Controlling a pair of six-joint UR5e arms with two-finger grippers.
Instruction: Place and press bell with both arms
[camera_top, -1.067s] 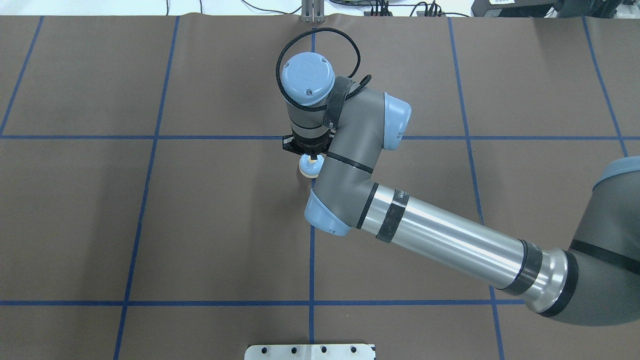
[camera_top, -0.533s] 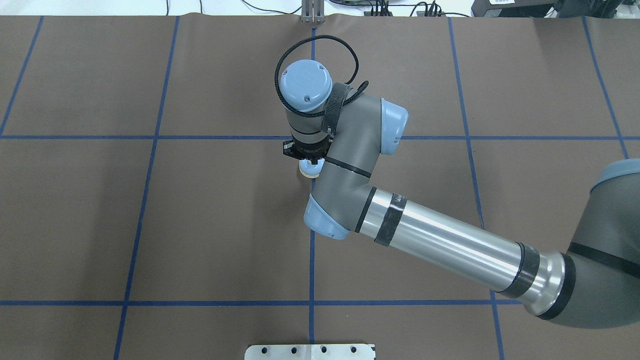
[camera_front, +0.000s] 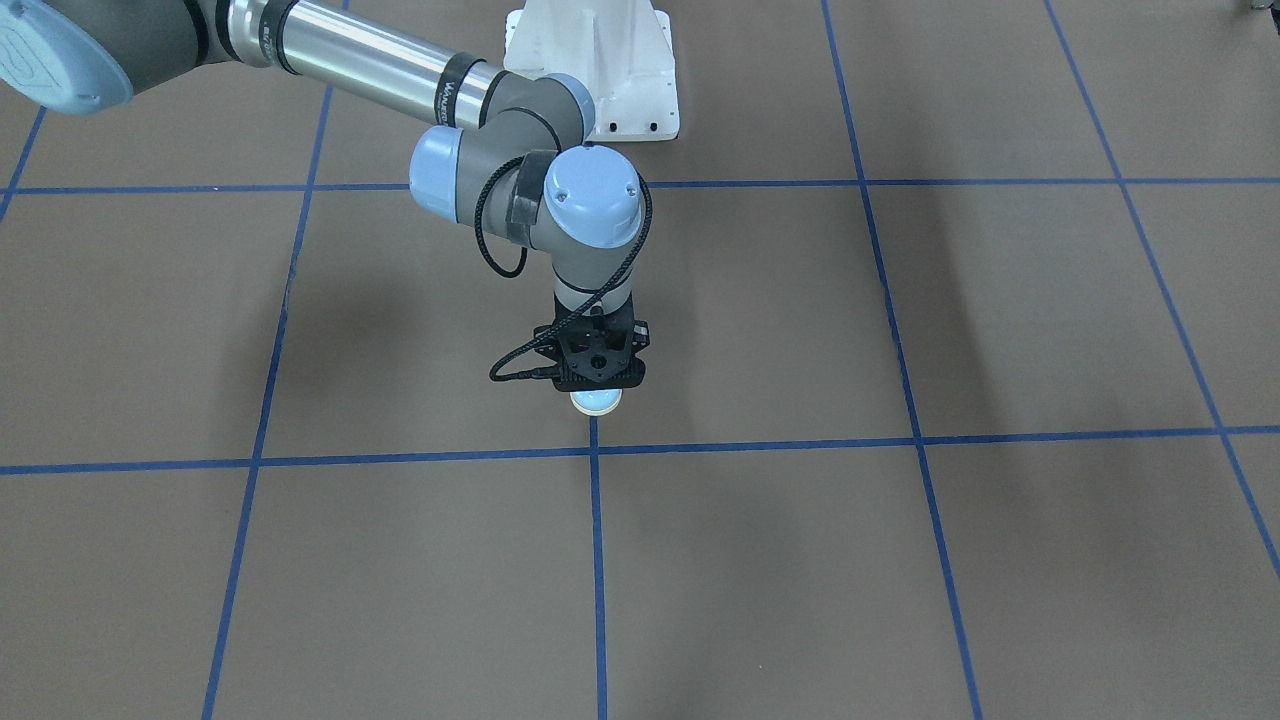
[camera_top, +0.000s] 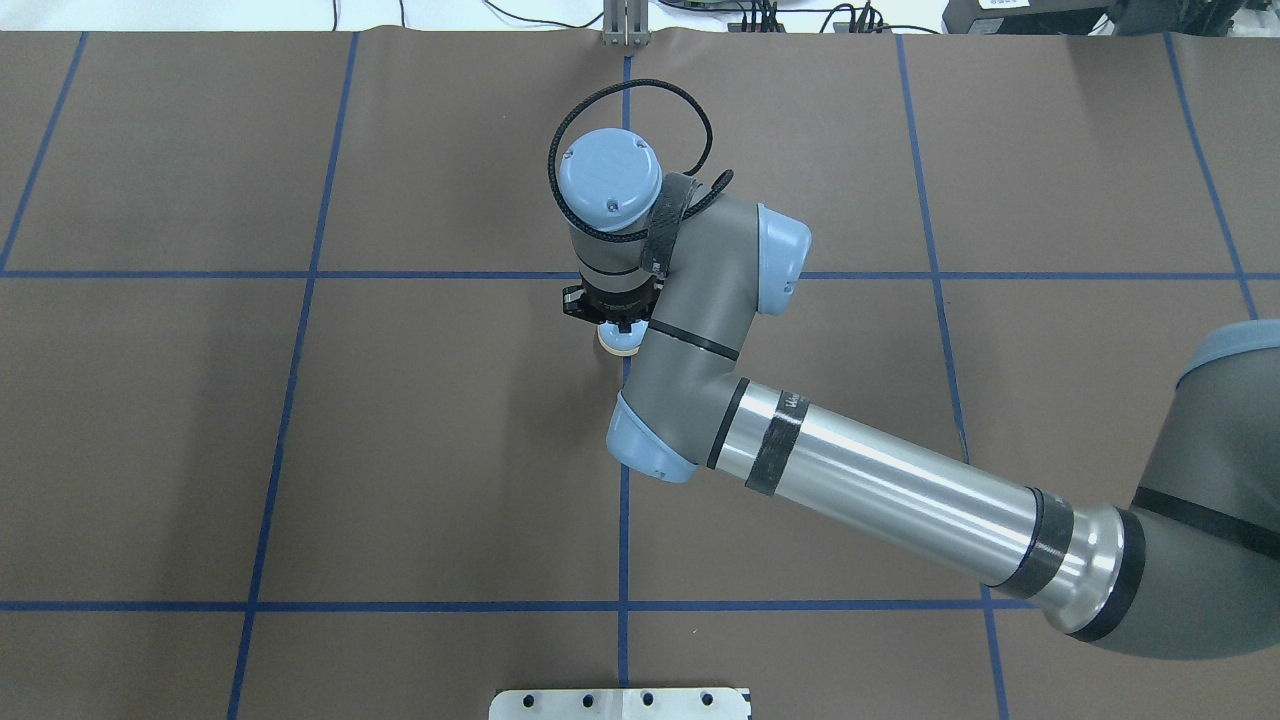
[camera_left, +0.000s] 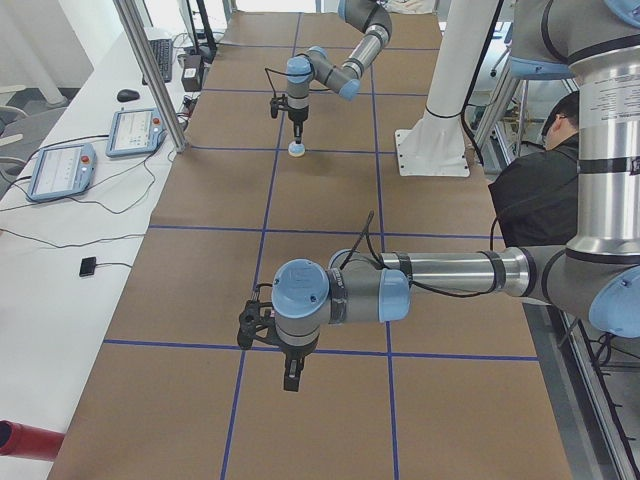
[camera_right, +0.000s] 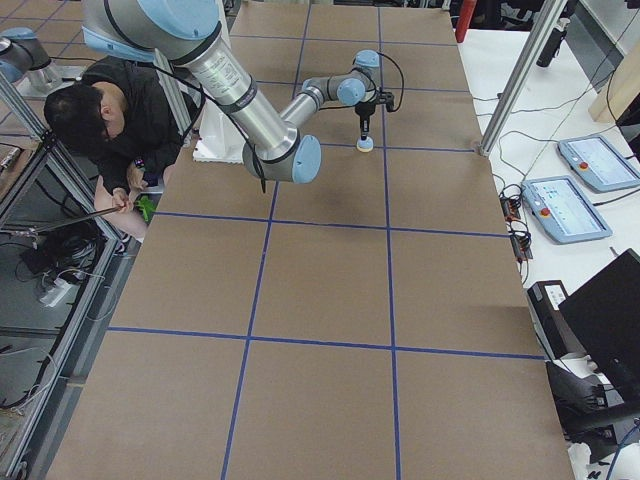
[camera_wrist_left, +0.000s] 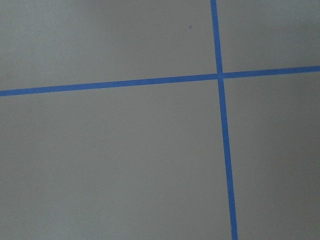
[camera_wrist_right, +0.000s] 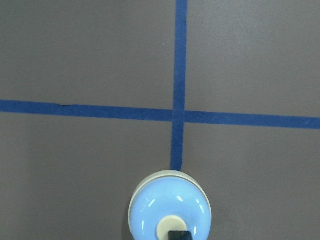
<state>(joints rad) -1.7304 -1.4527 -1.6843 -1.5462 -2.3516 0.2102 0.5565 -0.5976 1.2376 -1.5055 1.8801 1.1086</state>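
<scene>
The light-blue bell (camera_top: 620, 343) with its cream base stands on the brown table beside a blue tape crossing. It also shows in the front view (camera_front: 596, 402) and the right wrist view (camera_wrist_right: 170, 210). My right gripper (camera_top: 622, 324) points straight down over it, fingers together. In the right wrist view its single black tip (camera_wrist_right: 179, 235) is at the cream button. My left gripper (camera_left: 291, 378) hangs over bare table far from the bell. It shows only in the exterior left view, so I cannot tell if it is open or shut. The left wrist view shows only tape lines.
The white bolted pedestal (camera_top: 620, 703) stands at the table's far edge in the front view (camera_front: 590, 60). A seated operator (camera_right: 110, 120) is beside the robot. Control pendants (camera_left: 62, 168) lie on the white side bench. Blue tape lines cross the table.
My right wrist has come down a little toward the bell, and the gripper tip now covers more of it. The bell has stayed in place.
</scene>
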